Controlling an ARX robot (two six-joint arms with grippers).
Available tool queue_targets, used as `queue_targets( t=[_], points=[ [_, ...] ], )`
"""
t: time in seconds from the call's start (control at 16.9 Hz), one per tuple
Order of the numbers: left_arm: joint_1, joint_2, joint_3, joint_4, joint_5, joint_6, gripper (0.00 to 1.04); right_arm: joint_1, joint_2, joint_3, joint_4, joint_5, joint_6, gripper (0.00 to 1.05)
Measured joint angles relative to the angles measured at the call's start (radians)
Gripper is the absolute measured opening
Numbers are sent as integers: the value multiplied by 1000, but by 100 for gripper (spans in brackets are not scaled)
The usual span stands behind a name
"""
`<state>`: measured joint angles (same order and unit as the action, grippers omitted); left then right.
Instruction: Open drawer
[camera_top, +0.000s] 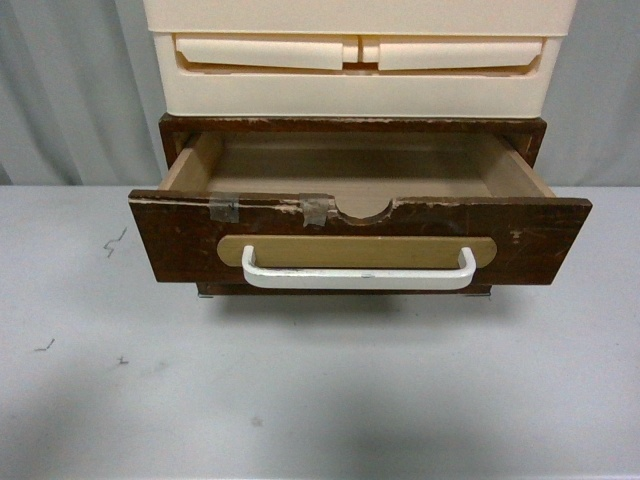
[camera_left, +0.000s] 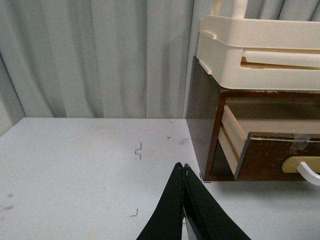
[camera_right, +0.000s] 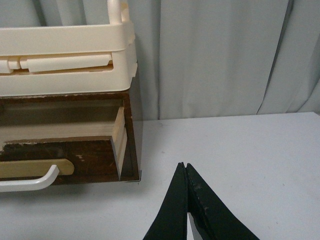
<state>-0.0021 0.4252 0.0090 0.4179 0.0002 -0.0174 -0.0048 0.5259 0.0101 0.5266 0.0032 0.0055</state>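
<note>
Fingers of left gripper (camera_left: 184, 167) pressed together, empty; right gripper (camera_right: 184, 166) same; drawer (camera_top: 360, 240) pulled out.

Cream plastic drawer unit (camera_top: 360, 60) sits on top of the dark brown wooden cabinet (camera_left: 202, 115), two flap fronts meeting at centre. Pale grey table (camera_top: 320, 390) underneath, small dark scuff marks (camera_top: 114, 242) on its left part, a faint smudge nearer the front edge. Grey pleated curtain (camera_left: 100, 55) hangs behind everything, reaching table level. A cream post (camera_right: 115, 12) rises from the plastic unit's top corner.
</note>
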Motion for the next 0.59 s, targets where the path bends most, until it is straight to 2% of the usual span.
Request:
queue_targets(
  t=[0.18,0.3,0.47,0.53,0.59],
  points=[
    [0,-84,0,-76,0,0,2,0,-91,0,-97,0,0,2],
    [0,-208,0,-198,0,0,2,0,-252,0,-250,0,0,2],
    [0,-254,0,-246,0,0,2,0,-311,0,-310,0,0,2],
    [0,-331,1,-367,0,0,2,0,-327,0,-324,0,0,2],
    [0,-372,0,-419,3,0,2,0,-334,0,-333,0,0,2]
  ],
)
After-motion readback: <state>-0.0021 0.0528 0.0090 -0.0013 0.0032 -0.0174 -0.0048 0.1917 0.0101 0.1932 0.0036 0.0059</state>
